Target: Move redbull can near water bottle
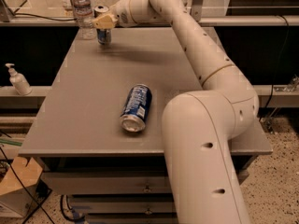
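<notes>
The redbull can stands upright at the far left of the grey table, slim, silver and blue with a silver top. My gripper is opening on the redbull can around its upper part. The water bottle, clear ribbed plastic with a white label band, stands just left of the can at the table's far left corner, a small gap between them.
A wider dark blue can with white lettering lies on its side in the middle of the table. A small white pump-dispenser bottle stands on a ledge to the left. My white arm spans the table's right side.
</notes>
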